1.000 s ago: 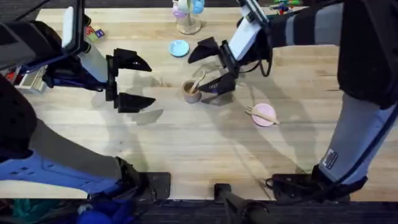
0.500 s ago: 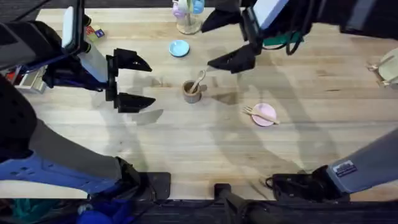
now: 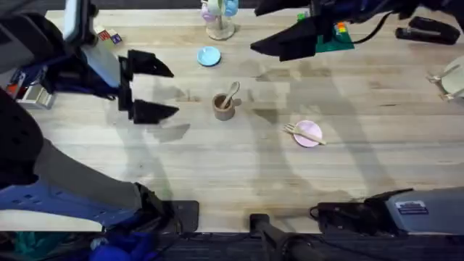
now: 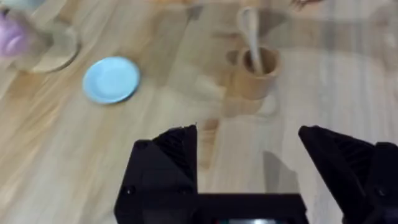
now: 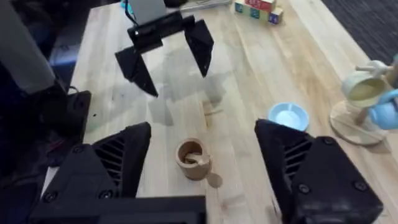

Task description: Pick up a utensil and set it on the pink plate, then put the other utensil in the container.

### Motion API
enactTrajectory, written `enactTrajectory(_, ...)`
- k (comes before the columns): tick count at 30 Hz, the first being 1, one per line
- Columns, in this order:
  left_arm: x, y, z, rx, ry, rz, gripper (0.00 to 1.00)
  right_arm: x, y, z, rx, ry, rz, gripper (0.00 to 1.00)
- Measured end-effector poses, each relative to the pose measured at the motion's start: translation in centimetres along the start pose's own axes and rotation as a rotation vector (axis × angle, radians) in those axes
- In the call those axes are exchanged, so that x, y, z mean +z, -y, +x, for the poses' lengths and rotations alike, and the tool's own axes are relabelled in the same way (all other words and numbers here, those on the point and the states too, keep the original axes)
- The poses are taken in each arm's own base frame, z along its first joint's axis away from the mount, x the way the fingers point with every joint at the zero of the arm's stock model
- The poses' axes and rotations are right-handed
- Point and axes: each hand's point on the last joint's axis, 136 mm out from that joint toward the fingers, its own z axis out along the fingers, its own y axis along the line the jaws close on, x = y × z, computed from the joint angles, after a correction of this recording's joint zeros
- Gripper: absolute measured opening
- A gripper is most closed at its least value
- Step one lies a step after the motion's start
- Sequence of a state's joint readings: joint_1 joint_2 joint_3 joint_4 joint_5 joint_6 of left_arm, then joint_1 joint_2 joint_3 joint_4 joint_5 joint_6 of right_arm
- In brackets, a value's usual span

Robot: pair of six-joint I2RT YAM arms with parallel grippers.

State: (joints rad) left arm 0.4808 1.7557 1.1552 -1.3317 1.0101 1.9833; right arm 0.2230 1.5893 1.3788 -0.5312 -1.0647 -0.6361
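Note:
The fork (image 3: 303, 133) lies across the pink plate (image 3: 312, 138), right of centre. The spoon (image 3: 232, 92) stands in the wooden container (image 3: 223, 107) at mid-table, its bowl leaning out toward the back right. My right gripper (image 3: 254, 27) hovers open and empty, raised over the table's far edge, well behind the container. My left gripper (image 3: 174, 92) is open and empty, left of the container. The left wrist view shows the container (image 4: 256, 74) and spoon (image 4: 250, 31) beyond my open fingers (image 4: 168, 162). In the right wrist view the container (image 5: 193, 158) sits between my spread fingers (image 5: 118, 155), with the left gripper (image 5: 165, 53) beyond.
A light-blue dish (image 3: 209, 56) lies behind the container, also in the wrist views (image 4: 111, 79) (image 5: 288, 116). A cup stand (image 3: 217, 22) sits at the far edge. Toy blocks (image 3: 109, 36) are at the far left, a black stapler (image 3: 424, 32) at the far right.
My right gripper has risen and pulled back toward the far edge. The left gripper shifted slightly toward the back.

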Motion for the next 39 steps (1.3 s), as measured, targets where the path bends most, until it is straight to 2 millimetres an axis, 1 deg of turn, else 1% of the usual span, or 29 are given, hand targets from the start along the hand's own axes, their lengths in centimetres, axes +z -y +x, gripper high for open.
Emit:
enactTrajectory(3, -1.3, -2.0, -0.9, -0.048, -0.042, -0.039, 0.993, -0.5, -0.1, -0.6, 0.011, -0.008, 0.036, 0.996)
enactTrajectory(6, -2.9, -4.0, -2.0, -0.125, -0.096, -0.087, 0.995, -0.8, 0.1, -0.7, 0.042, -0.020, 0.070, 0.996)
enactTrajectory(9, -4.8, -5.9, -3.6, -0.203, -0.157, -0.145, 0.995, -1.1, 0.3, -0.7, 0.071, -0.034, 0.106, 0.996)
enactTrajectory(13, -6.7, -7.7, -6.3, -0.293, -0.224, -0.223, 0.995, -1.6, 1.0, -0.5, 0.119, -0.059, 0.175, 0.996)
enactTrajectory(16, -8.3, -9.0, -8.5, -0.360, -0.286, -0.310, 0.995, -2.4, 1.9, -0.3, 0.160, -0.076, 0.249, 0.996)
enactTrajectory(17, -8.8, -9.4, -9.3, -0.379, -0.304, -0.343, 0.994, -2.9, 2.3, -0.3, 0.177, -0.079, 0.277, 0.996)
enactTrajectory(18, -9.8, -10.2, -11.7, -0.436, -0.345, -0.435, 0.995, -4.7, 3.6, -0.2, 0.233, -0.082, 0.381, 0.996)
enactTrajectory(20, -10.2, -10.4, -13.2, -0.471, -0.362, -0.492, 0.995, -6.3, 4.5, 0.0, 0.282, -0.083, 0.464, 0.996)
enactTrajectory(23, -10.4, -10.4, -15.3, -0.526, -0.383, -0.567, 0.995, -9.3, 5.9, 0.7, 0.388, -0.085, 0.613, 0.996)
enactTrajectory(25, -10.5, -10.2, -16.4, -0.566, -0.391, -0.610, 0.993, -11.2, 6.6, 1.3, 0.458, -0.083, 0.703, 0.996)
enactTrajectory(28, -10.3, -9.5, -17.6, -0.643, -0.402, -0.662, 0.995, -14.1, 7.2, 2.6, 0.560, -0.088, 0.831, 0.995)
enactTrajectory(31, -10.0, -8.6, -18.0, -0.733, -0.421, -0.703, 0.994, -16.6, 7.2, 4.2, 0.660, -0.111, 0.948, 0.995)
enactTrajectory(34, -9.4, -7.2, -17.8, -0.842, -0.452, -0.721, 0.995, -18.7, 7.1, 5.8, 0.740, -0.143, 1.062, 0.995)
enactTrajectory(36, -8.9, -6.1, -17.5, -0.907, -0.482, -0.712, 0.995, -19.5, 7.3, 6.3, 0.761, -0.151, 1.117, 0.995)
enactTrajectory(39, -8.0, -5.8, -18.0, -0.934, -0.476, -0.717, 0.995, -20.0, 7.3, 6.8, 0.783, -0.165, 1.157, 0.996)
